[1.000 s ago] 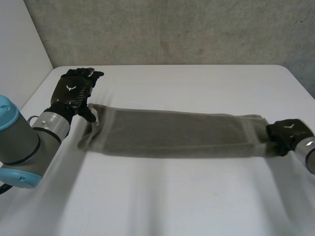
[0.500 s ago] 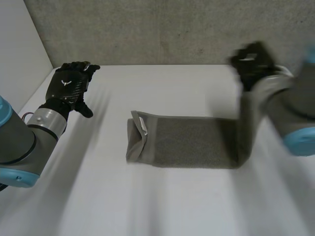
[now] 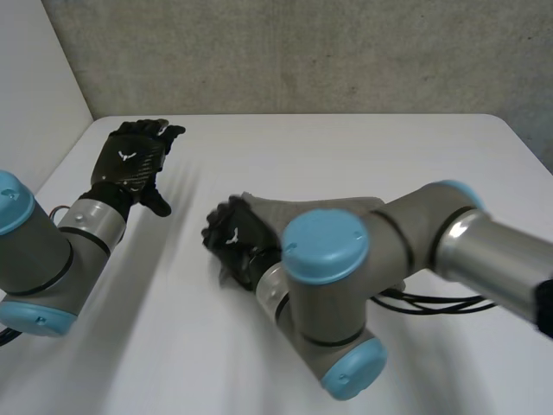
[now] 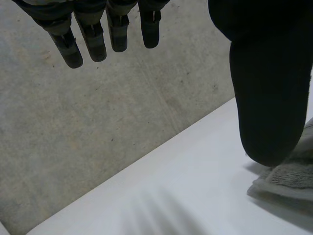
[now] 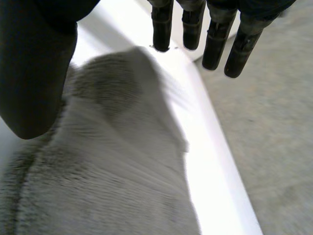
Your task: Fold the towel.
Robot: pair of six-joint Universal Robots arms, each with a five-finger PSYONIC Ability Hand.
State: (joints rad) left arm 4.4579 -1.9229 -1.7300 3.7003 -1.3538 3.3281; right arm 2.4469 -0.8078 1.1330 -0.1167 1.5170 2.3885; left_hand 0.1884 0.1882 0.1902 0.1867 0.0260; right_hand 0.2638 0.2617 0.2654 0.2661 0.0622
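My right robot hand (image 3: 235, 242) has swung across from the far end, doubling the grey terry towel (image 5: 112, 166) over itself mid-way along the white table (image 3: 346, 147). Its fingers are now straight and released above the cloth. My left robot hand (image 3: 131, 160) hovers open nearby. This fold looks done.

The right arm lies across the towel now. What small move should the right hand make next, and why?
Probably lift the right hand and draw it back to its own side. Its fingers are straight, above the towel and not gripping it, and its arm covers most of the cloth. The left hand is open, apart from the towel.
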